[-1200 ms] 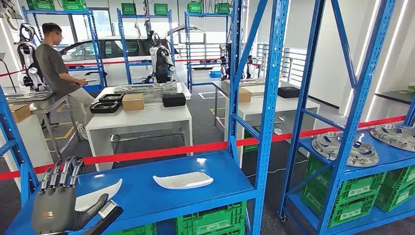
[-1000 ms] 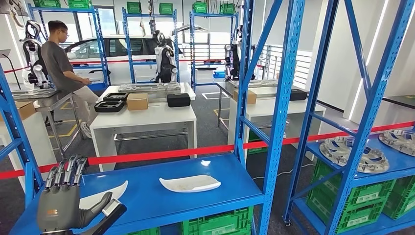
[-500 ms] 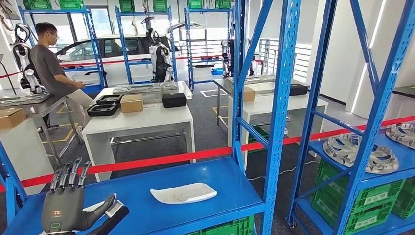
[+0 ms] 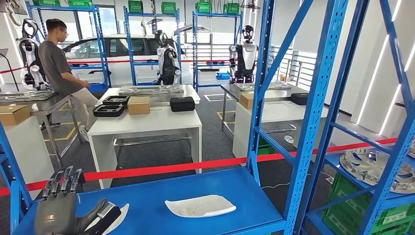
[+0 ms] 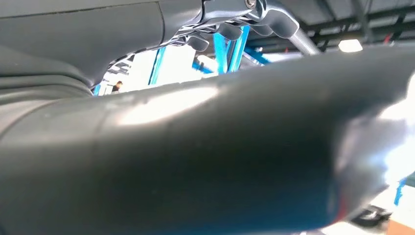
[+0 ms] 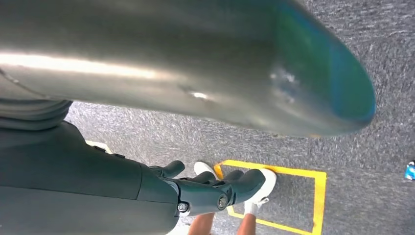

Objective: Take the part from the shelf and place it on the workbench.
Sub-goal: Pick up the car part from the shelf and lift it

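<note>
Two white curved parts lie on the blue shelf deck (image 4: 147, 191). One part (image 4: 200, 206) rests in the middle. The other part (image 4: 119, 216) is at the left, partly hidden behind my left hand (image 4: 58, 210). That hand stands upright in front of it with fingers straight and thumb spread, holding nothing. In the left wrist view the thumb (image 5: 195, 161) is very close to the camera, with blue racking beyond it. My right hand (image 6: 161, 188) hangs over grey floor with nothing in it, fingers loosely extended. The white workbench (image 4: 147, 122) stands beyond the shelf.
A red tape (image 4: 171, 168) runs behind the shelf. Blue uprights (image 4: 313, 122) frame the bay on the right, and metal wheel parts (image 4: 372, 166) lie on the neighbouring shelf. A person (image 4: 56, 58) leans at a table at the far left. Boxes and black cases sit on the workbench.
The whole picture has shifted, so the camera has moved. My left hand keeps its upright, spread pose in front of the left white part. Neither part has moved on the shelf.
</note>
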`<action>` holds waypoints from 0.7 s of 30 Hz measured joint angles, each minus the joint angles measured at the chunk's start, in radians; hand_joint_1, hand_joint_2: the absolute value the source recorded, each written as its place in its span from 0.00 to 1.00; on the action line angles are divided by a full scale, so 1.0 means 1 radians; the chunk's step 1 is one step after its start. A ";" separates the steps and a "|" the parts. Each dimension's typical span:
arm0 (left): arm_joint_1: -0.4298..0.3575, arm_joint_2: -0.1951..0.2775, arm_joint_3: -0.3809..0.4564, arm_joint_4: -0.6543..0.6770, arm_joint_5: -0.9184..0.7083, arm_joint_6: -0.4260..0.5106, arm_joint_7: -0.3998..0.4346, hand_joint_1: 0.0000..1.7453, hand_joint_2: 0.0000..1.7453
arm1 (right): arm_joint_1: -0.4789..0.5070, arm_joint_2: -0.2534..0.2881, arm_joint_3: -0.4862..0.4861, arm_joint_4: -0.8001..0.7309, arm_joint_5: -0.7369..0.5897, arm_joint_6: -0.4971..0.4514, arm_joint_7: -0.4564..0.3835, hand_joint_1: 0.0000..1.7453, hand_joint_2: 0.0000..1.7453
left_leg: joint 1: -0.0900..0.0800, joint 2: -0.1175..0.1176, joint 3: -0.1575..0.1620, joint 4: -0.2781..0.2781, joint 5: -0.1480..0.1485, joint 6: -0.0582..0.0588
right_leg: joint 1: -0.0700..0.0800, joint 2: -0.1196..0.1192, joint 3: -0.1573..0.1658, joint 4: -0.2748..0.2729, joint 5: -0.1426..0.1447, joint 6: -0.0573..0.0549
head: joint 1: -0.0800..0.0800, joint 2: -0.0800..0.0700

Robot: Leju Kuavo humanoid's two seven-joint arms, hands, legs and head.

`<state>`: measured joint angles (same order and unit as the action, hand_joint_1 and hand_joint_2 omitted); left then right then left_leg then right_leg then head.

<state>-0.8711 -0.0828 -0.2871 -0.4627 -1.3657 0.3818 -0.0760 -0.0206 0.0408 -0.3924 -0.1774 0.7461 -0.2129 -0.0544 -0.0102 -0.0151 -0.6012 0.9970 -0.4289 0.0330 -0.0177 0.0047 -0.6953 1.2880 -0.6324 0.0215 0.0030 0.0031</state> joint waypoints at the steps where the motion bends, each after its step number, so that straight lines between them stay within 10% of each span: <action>1: 0.002 0.001 0.004 0.007 0.003 -0.002 0.001 0.00 0.00 | 0.001 0.000 -0.001 0.000 0.001 0.000 0.000 0.00 0.00 | 0.000 -0.001 0.011 0.002 -0.011 -0.001 | 0.000 0.000 -0.009 -0.023 0.006 0.000 | 0.000 0.000; 6: 0.002 0.013 0.022 0.037 0.013 -0.014 0.008 0.00 0.00 | 0.004 0.000 -0.006 0.001 0.008 0.001 0.001 0.00 0.00 | -0.003 -0.004 0.052 0.016 -0.064 -0.022 | 0.006 -0.002 0.040 -0.259 0.205 -0.019 | -0.001 0.000; 10: 0.000 0.034 0.040 0.048 0.016 -0.015 0.029 0.00 0.00 | 0.002 0.001 -0.010 0.001 0.016 0.001 0.002 0.00 0.00 | -0.005 -0.003 0.038 0.058 -0.062 -0.044 | 0.003 -0.001 0.064 -0.271 0.207 -0.042 | -0.002 0.000; 15: 0.011 0.063 0.062 0.071 0.016 -0.025 0.042 0.00 0.00 | 0.001 0.001 -0.011 0.001 0.025 0.001 0.006 0.00 0.00 | 0.012 0.005 -0.127 0.288 -0.139 -0.071 | -0.001 0.001 0.093 -0.277 0.183 -0.058 | -0.006 0.000; 21: 0.015 0.092 0.070 0.093 0.003 -0.058 0.047 0.00 0.00 | 0.001 0.001 -0.014 0.001 0.033 0.002 0.006 0.00 0.00 | 0.012 0.010 -0.041 0.012 0.020 -0.065 | -0.001 0.003 0.127 -0.274 0.151 -0.036 | -0.008 0.000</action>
<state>-0.8556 0.0096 -0.2173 -0.3699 -1.3624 0.3236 -0.0295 -0.0196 0.0422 -0.4063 -0.1766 0.7789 -0.2111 -0.0480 0.0023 -0.0053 -0.6420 1.0092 -0.4094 -0.0318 -0.0188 0.0082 -0.5685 1.0141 -0.4812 -0.0143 -0.0050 0.0031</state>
